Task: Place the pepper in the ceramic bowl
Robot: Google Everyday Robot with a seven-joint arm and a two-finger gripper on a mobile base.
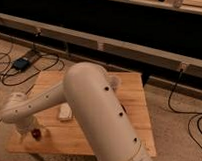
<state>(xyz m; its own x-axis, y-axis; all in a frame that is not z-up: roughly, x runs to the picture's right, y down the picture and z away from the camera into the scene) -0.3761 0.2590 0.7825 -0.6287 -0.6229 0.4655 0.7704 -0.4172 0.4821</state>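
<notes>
- Camera view: my gripper [24, 129] sits low at the front-left corner of the wooden worktop [132, 94].
- Pepper [35, 133] is just beside the gripper, nr the front edge, seemingly on the wood.
- Gripper opening: mostly open; any hold: can't tell.
- Pale block [64, 114] lies further back, apart from the pepper.
- My arm [95, 110] crosses the worktop from the front-right corner.

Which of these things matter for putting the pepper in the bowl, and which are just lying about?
Job: pepper; gripper beside it, at the table corner; ceramic bowl, hidden behind the arm.
Lying about: pale block; black box on the floor.
</notes>
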